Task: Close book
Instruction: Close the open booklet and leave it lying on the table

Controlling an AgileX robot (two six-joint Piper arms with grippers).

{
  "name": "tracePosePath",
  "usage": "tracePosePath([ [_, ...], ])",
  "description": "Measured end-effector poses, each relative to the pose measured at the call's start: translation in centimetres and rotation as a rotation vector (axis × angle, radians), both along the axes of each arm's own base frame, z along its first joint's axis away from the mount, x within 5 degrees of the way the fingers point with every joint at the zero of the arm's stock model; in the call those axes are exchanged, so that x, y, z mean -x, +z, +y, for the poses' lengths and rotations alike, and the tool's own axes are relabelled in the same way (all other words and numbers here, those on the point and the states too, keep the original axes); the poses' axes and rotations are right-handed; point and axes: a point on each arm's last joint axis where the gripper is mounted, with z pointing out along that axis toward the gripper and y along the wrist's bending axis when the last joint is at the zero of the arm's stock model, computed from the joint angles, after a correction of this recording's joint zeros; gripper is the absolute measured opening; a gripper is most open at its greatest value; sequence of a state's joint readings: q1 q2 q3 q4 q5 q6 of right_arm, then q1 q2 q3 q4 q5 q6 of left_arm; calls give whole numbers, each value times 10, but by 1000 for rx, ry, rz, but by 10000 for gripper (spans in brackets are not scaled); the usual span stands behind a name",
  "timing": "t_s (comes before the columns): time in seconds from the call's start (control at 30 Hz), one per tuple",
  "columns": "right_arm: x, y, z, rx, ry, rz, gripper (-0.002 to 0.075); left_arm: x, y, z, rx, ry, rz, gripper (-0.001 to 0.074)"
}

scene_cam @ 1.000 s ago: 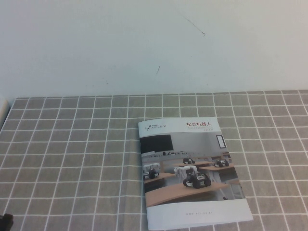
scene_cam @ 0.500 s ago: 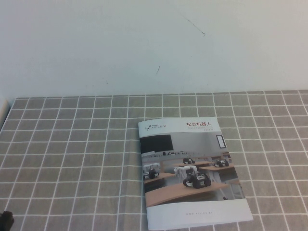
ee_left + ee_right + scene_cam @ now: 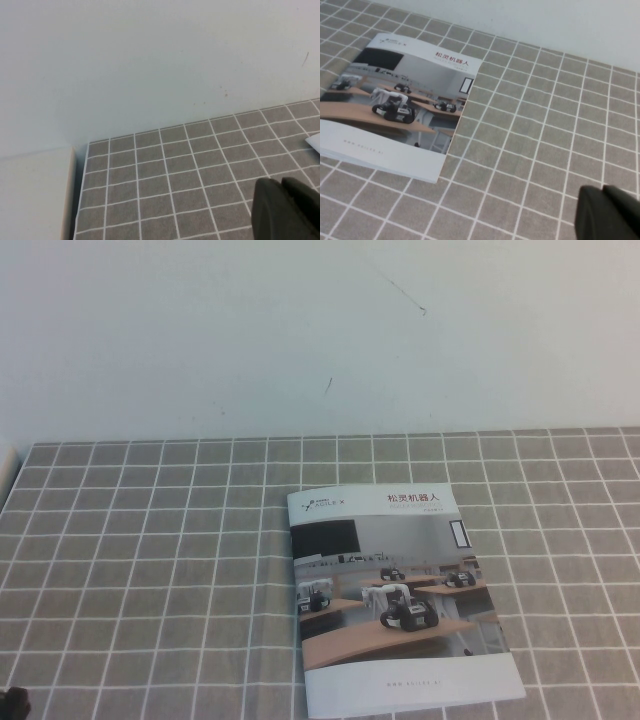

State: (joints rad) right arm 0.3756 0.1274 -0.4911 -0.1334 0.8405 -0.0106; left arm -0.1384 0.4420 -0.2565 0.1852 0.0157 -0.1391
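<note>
Checked cloth (image 3: 150, 540), book (image 3: 400, 590) shut at centre. My left gripper (image 3: 281, 210), lower-left corner, and right gripper (image 3: 605, 215), off the book, both pinched together; stray sweep could reopen it.

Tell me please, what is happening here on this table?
The book lies closed and flat on the checked tablecloth, cover up, so the closing looks already done. Nothing holds it. The left claw sits near the table's front left corner, far from the book. The right claw is over the cloth, apart from the book and not touching it.
</note>
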Motion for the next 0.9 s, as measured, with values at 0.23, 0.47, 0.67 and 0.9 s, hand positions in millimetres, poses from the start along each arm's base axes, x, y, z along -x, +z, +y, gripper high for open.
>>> tracePosePath([
  [0.23, 0, 0, 0, -2, 1, 1, -3, 3, -4, 0, 3, -5, -19, -4],
  [0.47, 0, 0, 0, -4, 2, 1, -3, 25, -27, 4, 36, 8, -87, -4],
  [0.67, 0, 0, 0, -6, 3, 2, -3, 39, -57, 7, 94, 41, -49, -4],
  [0.9, 0, 0, 0, -6, 3, 2, -3, 44, -78, 8, 117, 52, 46, -4],
])
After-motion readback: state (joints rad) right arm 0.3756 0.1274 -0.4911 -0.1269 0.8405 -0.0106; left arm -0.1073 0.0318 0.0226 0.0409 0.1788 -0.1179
